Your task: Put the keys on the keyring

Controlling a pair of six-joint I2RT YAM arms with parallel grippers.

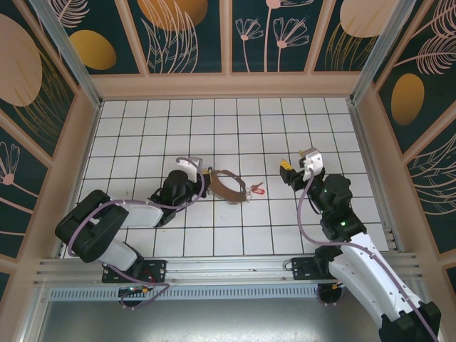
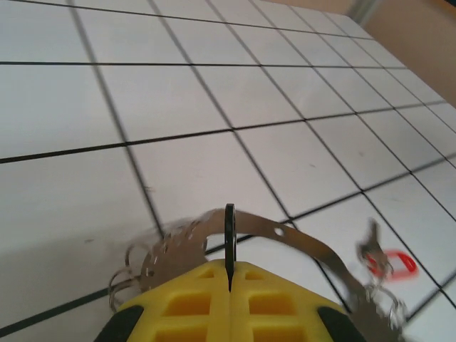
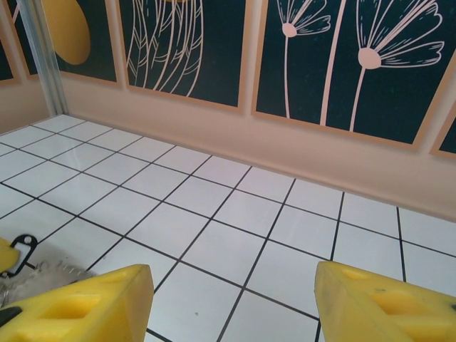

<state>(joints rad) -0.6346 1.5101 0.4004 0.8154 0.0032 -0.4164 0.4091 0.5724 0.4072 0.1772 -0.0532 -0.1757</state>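
Left gripper [image 2: 229, 279]: clenched on black key. Right gripper [image 3: 234, 276]: spread wide, bare tiles [image 3: 235, 214] ahead. Red-headed key [image 1: 258, 188] between them.

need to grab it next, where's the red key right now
In the top view the red key lies on the tiled table near the middle, just right of the keyring.
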